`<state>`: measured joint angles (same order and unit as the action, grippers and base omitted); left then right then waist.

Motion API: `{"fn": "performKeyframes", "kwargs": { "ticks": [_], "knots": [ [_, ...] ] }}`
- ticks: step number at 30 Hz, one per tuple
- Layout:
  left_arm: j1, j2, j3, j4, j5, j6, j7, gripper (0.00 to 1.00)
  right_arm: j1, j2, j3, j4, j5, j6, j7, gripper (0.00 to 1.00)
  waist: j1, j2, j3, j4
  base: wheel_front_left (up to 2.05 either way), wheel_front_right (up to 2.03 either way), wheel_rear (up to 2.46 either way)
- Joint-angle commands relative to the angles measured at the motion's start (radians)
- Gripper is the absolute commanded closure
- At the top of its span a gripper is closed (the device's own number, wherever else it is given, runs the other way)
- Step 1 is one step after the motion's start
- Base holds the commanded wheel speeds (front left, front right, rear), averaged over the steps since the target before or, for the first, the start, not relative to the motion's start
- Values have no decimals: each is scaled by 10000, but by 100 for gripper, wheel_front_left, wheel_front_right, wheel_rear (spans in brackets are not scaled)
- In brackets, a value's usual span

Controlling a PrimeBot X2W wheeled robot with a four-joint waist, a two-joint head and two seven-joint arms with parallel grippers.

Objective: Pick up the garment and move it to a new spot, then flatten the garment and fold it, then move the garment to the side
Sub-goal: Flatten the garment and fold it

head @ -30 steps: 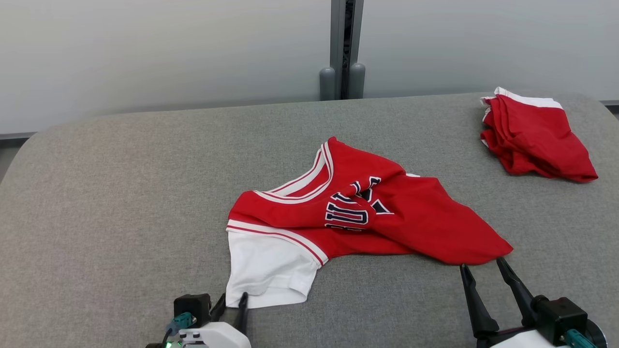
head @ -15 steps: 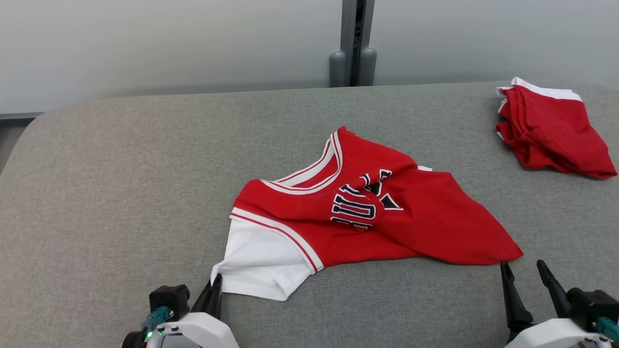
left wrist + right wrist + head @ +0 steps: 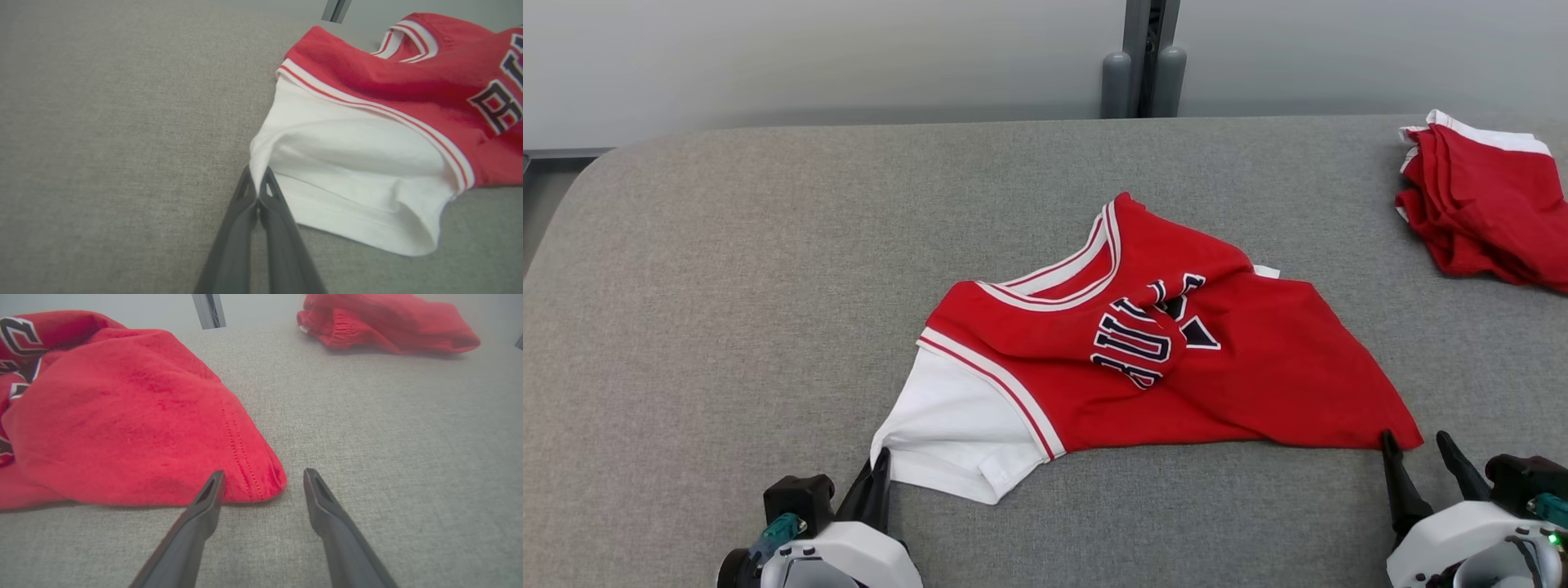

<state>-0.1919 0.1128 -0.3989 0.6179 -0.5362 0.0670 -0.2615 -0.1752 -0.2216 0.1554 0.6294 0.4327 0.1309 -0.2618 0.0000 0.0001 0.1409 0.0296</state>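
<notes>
Grey woven cloth over the whole table [image 3: 727, 286]; found the garment [image 3: 1258, 384] lying rumpled near its middle, red with red-and-white trim at neck and armhole, dark lettering [image 3: 1135, 347] bunched in a fold across the chest, and a white sleeve [image 3: 947, 425] spread toward the near left. Saw the left gripper [image 3: 880, 465] at the lower left of the head view, clamped on the near-left corner of that sleeve; checked it from the left wrist view and found the two dark fingers [image 3: 237, 237] pressed together, with the white edge pinched between their tips and drawn to a point there. Saw the right gripper [image 3: 1415, 441] at the lower right, spread apart and gripping nothing; from the right wrist view, found the red hem corner [image 3: 261, 482] lying flat between the tips, with one tip at the hem's edge and the other over bare cloth just beside it; could not tell whether the nearer tip touched the fabric. Noted a second red garment [image 3: 1486, 212], folded, with a white band, at the far right of the table, well apart from the first; beyond the far edge, a pale wall and a grey post [image 3: 1143, 65].
</notes>
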Motion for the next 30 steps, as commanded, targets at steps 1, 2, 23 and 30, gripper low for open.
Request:
{"fn": "performKeyframes", "kwargs": {
  "ticks": [1, 2, 23, 30],
  "knots": [
    [-84, 62, 53, -57, 89, 13, -36, 100, -175, -101, 115, 108, 112, -2, -51, 16, 0, -1, 46, 12, 0, 0, 0],
    [-88, 61, 57, -62, 99, 11, -37, 100, -237, -134, 198, 199, 179, -2, -53, 29, 0, -1, 64, 19, 0, 0, 0],
    [-296, -89, 2795, -4791, -888, -1394, -37, 100, -213, -1124, 192, -3861, 3353, -1, -51, 100, 0, -1, -438, -35, 0, 0, 0],
    [-1037, 234, 2887, -6347, -1135, -1629, 240, 100, -481, -1913, 374, -5439, 3945, -1, -34, 100, 0, -1, -775, -121, 0, 0, 0]
  ]
}}
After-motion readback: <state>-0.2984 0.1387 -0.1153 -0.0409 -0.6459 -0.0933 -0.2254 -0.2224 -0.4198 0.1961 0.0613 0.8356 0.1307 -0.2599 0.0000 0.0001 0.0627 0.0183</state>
